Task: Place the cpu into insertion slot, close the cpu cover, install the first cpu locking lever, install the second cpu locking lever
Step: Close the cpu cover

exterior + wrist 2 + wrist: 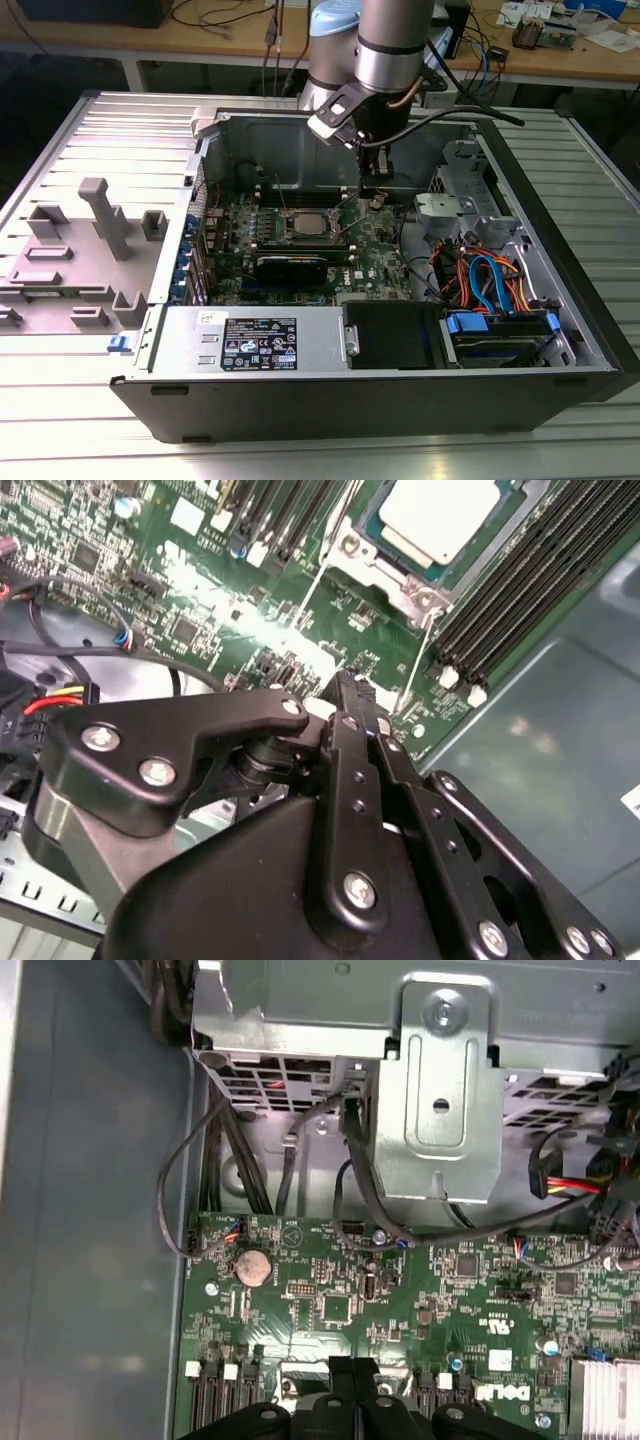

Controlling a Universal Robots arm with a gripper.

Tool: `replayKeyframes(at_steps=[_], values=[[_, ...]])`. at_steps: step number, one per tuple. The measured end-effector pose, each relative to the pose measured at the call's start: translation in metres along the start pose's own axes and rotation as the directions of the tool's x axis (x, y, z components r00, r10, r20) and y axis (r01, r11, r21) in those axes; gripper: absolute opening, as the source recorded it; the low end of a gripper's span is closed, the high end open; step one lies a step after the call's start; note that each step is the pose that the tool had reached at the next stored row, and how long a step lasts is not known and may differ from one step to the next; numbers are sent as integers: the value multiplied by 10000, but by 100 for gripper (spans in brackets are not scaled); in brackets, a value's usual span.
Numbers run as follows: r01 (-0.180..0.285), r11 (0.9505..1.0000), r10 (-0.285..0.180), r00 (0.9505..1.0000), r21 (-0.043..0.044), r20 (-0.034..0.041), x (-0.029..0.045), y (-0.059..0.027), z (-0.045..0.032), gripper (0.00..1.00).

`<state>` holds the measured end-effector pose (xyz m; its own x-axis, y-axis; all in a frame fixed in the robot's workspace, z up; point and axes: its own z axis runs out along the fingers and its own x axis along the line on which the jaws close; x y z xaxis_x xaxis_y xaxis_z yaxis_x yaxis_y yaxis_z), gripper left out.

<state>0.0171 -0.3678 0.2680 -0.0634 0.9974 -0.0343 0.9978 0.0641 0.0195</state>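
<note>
One tool (350,692), fingers (338,742) together, near one cpu (440,515) on one motherboard (200,590).

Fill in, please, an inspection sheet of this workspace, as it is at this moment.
Surface: ribbed metal table, carrying the open computer case.
Job's things: cpu seated in insertion slot; cpu cover flat around it; thin locking lever beside it, state unclear.
Clutter: grey plastic fixture at the exterior view's left.
Grippers: gripper shut, empty, above the motherboard.
Cables: orange and blue cables inside the case.
Surroundings: wooden bench behind.
</note>
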Motion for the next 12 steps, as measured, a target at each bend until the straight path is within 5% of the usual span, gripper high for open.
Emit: replayKeyframes(at_steps=[12], values=[[0,10000,0,10000,1,12,4,204,78,11]])
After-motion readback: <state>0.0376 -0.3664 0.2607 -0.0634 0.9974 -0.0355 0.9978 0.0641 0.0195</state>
